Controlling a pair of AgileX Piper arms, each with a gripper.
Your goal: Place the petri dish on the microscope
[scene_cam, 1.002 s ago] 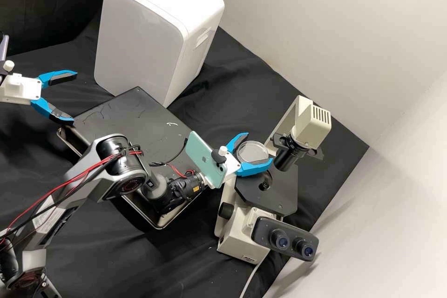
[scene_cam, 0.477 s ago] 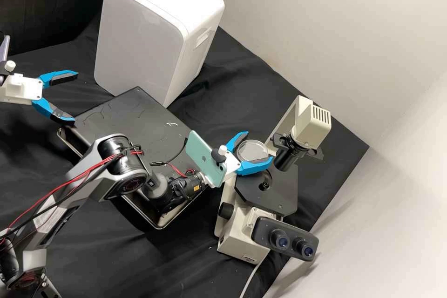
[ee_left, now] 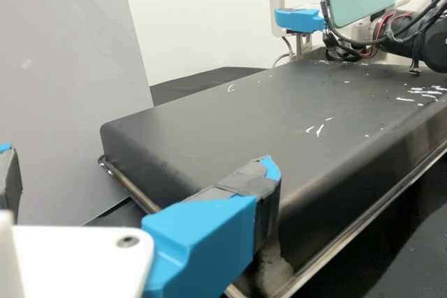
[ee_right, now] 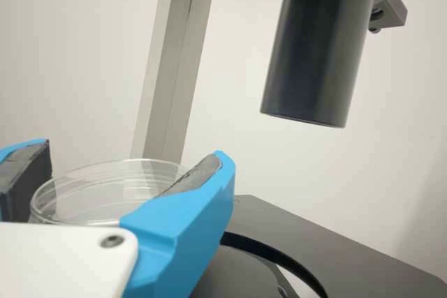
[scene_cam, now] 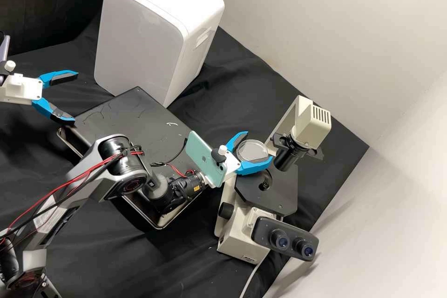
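A clear round petri dish (scene_cam: 253, 150) hangs just above the back of the microscope's black stage (scene_cam: 279, 195), with my right gripper (scene_cam: 257, 148) shut on its rim. The right wrist view shows the dish (ee_right: 98, 190) between the blue fingers (ee_right: 195, 197), with the dark condenser tube (ee_right: 314, 47) beyond and higher and the stage (ee_right: 328, 259) below. The cream microscope (scene_cam: 242, 228) stands at the bench's right, eyepieces (scene_cam: 291, 242) toward the front. My left gripper (scene_cam: 67, 96) stands open at the far left, by the corner of a black tray (scene_cam: 135, 116).
A white box-shaped appliance (scene_cam: 156, 32) stands at the back, behind the tray (ee_left: 279, 130). A light wall runs close along the microscope's right side. Black cloth (scene_cam: 233, 79) covers the bench. The right arm's elbow (scene_cam: 116, 167) lies over the tray's front.
The right gripper with the dish has edged a hair upward; the left arm has barely shifted.
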